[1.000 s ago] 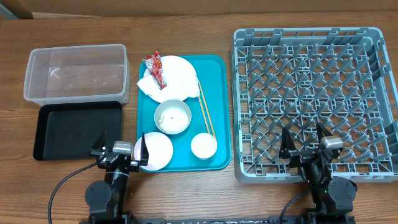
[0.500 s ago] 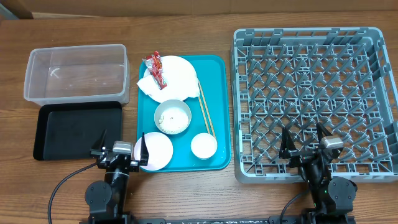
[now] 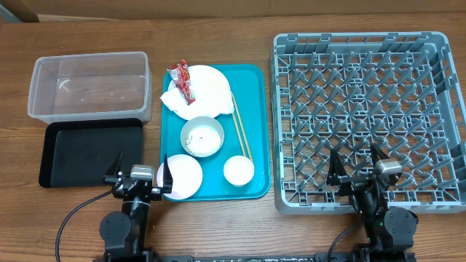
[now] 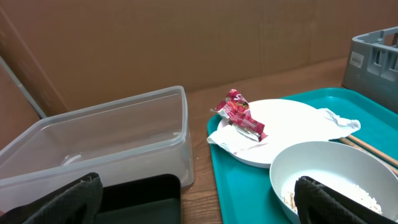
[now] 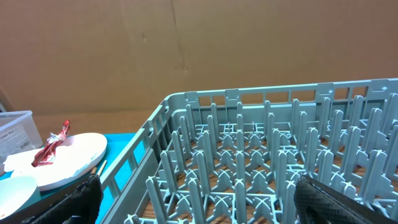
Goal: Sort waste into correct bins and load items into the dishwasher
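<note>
Wrapper (image 3: 181, 82) and napkin (image 3: 168, 100) rest on the plate (image 3: 210, 86) at the far end of the teal tray (image 3: 255, 109), likely handy to the tub (image 3: 33, 94); left pincer (image 3: 144, 160) and right pincer (image 3: 354, 156) gape empty at the front edge of the counter (image 3: 218, 225).

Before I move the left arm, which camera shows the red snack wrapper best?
The left wrist view: the red snack wrapper is close and unobstructed, lying crumpled on the white plate. Overhead shows the wrapper small, at the plate's left edge; the right wrist view catches it far off.
</note>
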`<state>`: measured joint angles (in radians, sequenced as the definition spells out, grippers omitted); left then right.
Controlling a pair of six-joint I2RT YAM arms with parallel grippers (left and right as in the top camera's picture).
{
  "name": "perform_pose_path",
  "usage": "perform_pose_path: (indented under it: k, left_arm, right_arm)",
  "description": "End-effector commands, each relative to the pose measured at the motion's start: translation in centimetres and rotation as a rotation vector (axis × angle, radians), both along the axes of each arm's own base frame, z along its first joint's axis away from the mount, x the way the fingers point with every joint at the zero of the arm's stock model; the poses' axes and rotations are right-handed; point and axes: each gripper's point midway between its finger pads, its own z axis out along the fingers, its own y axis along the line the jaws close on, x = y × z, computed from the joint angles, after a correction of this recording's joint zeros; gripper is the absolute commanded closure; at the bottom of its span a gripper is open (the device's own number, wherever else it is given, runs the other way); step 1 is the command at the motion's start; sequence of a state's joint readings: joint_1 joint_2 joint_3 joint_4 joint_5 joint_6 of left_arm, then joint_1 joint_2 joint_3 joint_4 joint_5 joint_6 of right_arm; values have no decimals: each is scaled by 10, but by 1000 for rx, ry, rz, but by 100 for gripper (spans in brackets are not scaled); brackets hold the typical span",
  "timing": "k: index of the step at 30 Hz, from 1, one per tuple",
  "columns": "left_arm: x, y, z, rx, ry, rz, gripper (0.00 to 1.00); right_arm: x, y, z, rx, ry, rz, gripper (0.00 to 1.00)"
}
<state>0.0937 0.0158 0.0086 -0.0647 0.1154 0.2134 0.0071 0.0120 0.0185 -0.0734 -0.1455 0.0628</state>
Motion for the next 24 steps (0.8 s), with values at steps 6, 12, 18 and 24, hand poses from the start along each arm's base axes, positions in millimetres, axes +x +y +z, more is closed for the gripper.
perform_pose_path:
  k: [6, 12, 18, 24]
  left_arm:
    - [-1, -8, 2, 8, -12, -50, 0]
    - [-2, -21, 22, -116, -77, -122, 0]
    - [-9, -27, 61, -147, -132, -154, 0]
    - [-5, -28, 110, -146, -91, -162, 0]
  right_arm:
    - [0, 1, -1, -4, -6, 4, 0]
    - [-3, 6, 16, -4, -46, 38, 0]
    - [-16, 7, 68, -14, -124, 43, 0]
    - [-18, 7, 99, -20, -66, 43, 0]
